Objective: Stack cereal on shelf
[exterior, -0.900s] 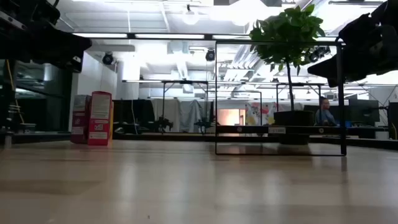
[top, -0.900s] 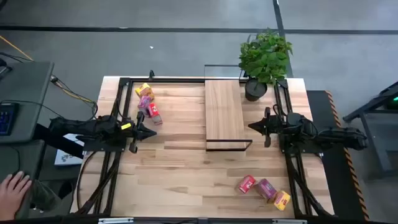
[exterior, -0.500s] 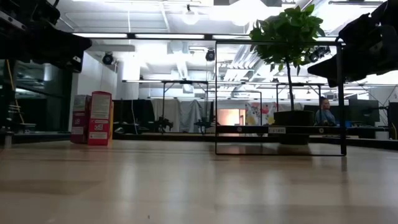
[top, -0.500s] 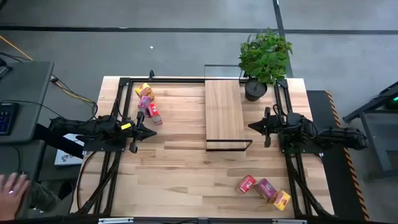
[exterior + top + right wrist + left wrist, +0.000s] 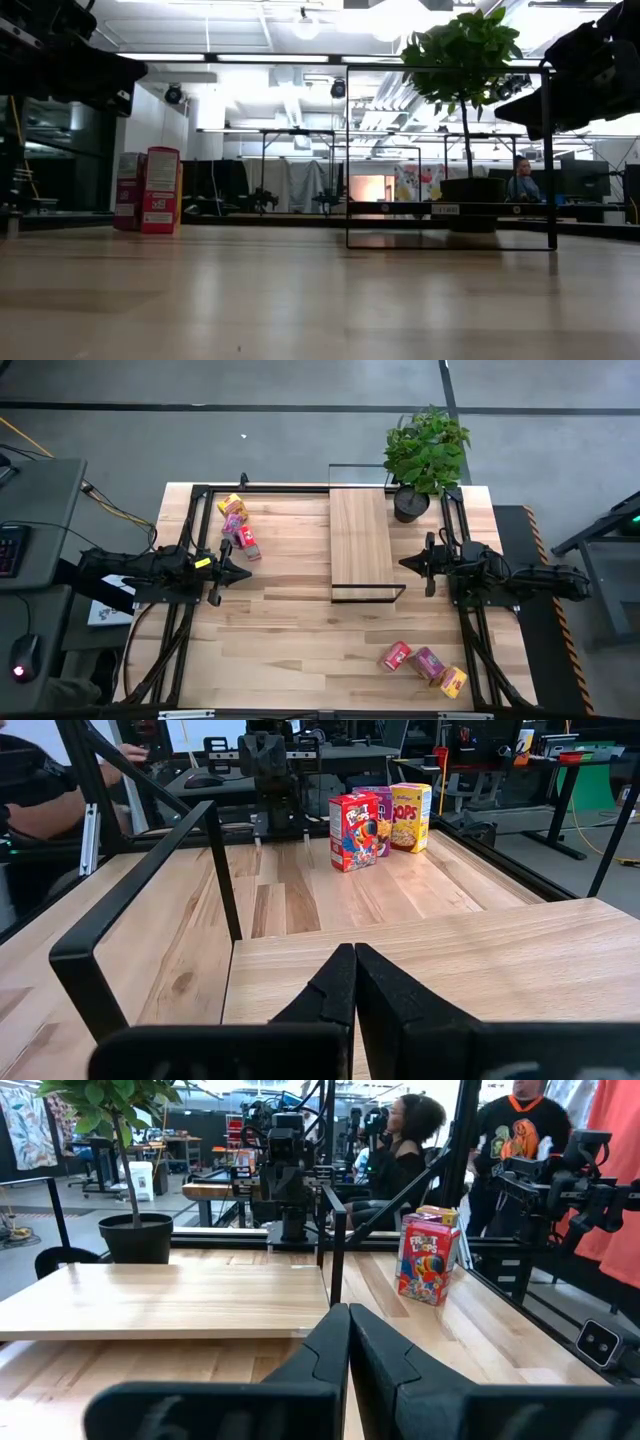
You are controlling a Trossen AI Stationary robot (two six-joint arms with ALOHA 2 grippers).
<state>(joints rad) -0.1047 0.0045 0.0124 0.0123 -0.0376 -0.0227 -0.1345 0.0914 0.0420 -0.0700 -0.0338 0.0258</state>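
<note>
The shelf point(image 5: 360, 540), a light-wood plank in a thin black frame, stands at the table's far middle. Three cereal boxes stand upright in a row at the far left: yellow point(image 5: 231, 504), pink point(image 5: 235, 520) and red point(image 5: 246, 544). The right wrist view shows them too, with the red box point(image 5: 354, 830) in front. Three more stand near the right front corner: red point(image 5: 397, 656), pink point(image 5: 428, 663) and yellow point(image 5: 454, 681). My left gripper point(image 5: 245, 572) hovers shut left of the shelf. My right gripper point(image 5: 403, 563) hovers shut at the shelf's right side. Neither holds anything.
A potted plant point(image 5: 424, 452) stands at the far right, beside the shelf's far end. Black rails point(image 5: 190, 530) run along the table's left and right sides. People point(image 5: 410, 1150) stand beyond the table's right side. Bare tabletop point(image 5: 300, 640) lies in the near middle.
Both arms have kept still. A person's hand at the desk left of the table has drawn out of view.
</note>
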